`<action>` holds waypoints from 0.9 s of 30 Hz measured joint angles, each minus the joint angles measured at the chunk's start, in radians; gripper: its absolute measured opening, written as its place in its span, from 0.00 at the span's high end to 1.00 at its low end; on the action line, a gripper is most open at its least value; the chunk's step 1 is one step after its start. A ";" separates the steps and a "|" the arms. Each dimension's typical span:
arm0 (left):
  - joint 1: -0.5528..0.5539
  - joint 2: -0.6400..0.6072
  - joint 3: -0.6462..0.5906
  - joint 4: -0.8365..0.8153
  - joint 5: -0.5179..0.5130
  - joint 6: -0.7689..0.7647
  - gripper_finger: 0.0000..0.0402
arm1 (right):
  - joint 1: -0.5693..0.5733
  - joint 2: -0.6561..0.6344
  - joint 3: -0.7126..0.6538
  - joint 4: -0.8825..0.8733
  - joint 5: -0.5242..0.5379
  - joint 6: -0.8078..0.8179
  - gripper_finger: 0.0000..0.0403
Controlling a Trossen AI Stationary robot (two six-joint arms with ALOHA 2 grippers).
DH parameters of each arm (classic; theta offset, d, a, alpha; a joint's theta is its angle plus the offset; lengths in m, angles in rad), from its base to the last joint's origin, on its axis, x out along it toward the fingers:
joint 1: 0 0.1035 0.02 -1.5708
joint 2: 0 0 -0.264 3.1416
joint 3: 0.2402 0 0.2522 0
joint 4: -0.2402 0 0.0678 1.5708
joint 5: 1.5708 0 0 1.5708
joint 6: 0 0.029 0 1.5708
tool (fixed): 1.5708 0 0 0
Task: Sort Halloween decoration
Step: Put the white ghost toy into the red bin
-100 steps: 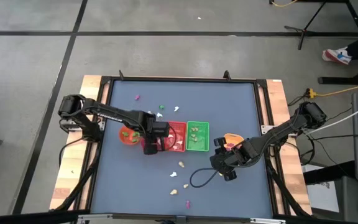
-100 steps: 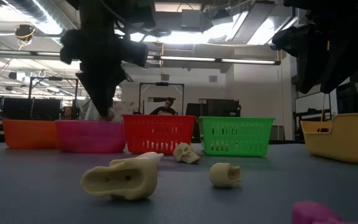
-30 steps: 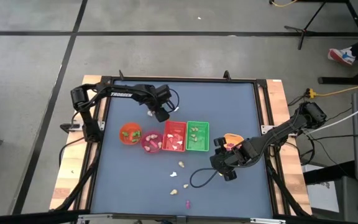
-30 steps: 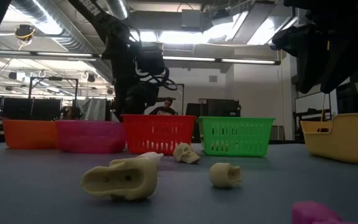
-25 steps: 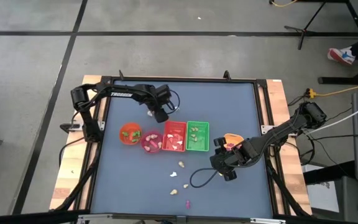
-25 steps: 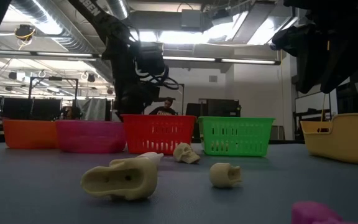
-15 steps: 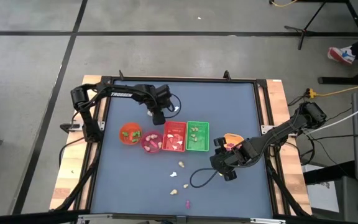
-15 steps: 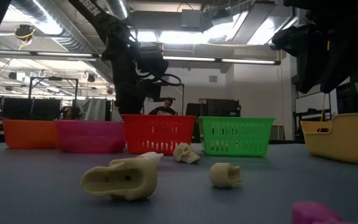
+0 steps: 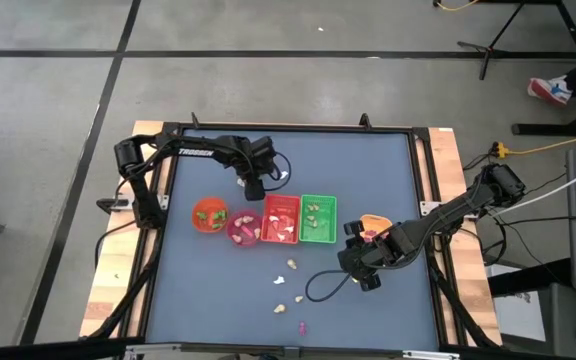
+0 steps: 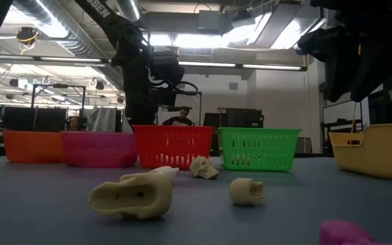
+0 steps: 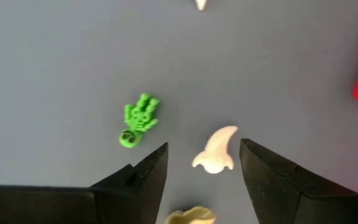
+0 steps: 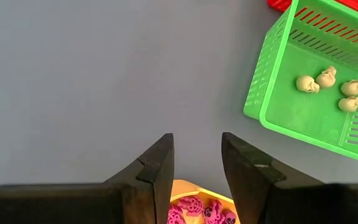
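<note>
My left gripper [image 9: 252, 188] [image 11: 204, 155] is open and points down over the far part of the table, just beyond the pink bowl [image 9: 243, 229] and red tray [image 9: 281, 220]. In the left wrist view its fingers stand either side of a white trinket [image 11: 215, 151] lying on the table, without touching it. A green trinket [image 11: 139, 120] lies beside it and a cream one [image 11: 191, 216] nearer the wrist. My right gripper [image 9: 351, 235] [image 12: 197, 144] is open and waits by the yellow tray [image 9: 374, 224]. More cream trinkets [image 9: 293, 265] and a pink one [image 9: 302, 326] lie nearer.
An orange bowl [image 9: 208, 215] and a green tray [image 9: 317, 219] holding cream skulls [image 12: 325, 78] complete the row in mid-table. The yellow tray [image 12: 197, 202] holds magenta trinkets. A pink trinket [image 9: 221, 156] lies near the far-left corner. A black cable [image 9: 320, 286] loops near my right arm.
My left gripper has moved toward the table's far side and now hovers over the loose trinkets beyond the red tray. The trinkets and trays have kept their places.
</note>
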 joint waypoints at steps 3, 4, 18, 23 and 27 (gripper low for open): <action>0.000 0.000 0.000 -0.007 -0.005 -0.015 0.55 | 0.000 0.000 0.000 0.000 0.000 0.000 0.67; 0.000 0.000 0.000 -0.007 -0.005 -0.020 0.55 | 0.000 0.000 0.000 0.000 0.000 0.000 0.67; 0.006 0.000 0.000 -0.019 -0.037 -0.225 0.55 | 0.000 0.000 0.000 0.000 0.000 0.000 0.67; 0.006 0.000 0.000 -0.019 -0.023 -0.264 0.55 | 0.000 0.000 0.000 0.000 0.000 0.000 0.67; 0.003 0.000 0.000 -0.020 -0.023 -0.264 0.55 | 0.000 0.000 0.000 0.000 0.000 0.000 0.67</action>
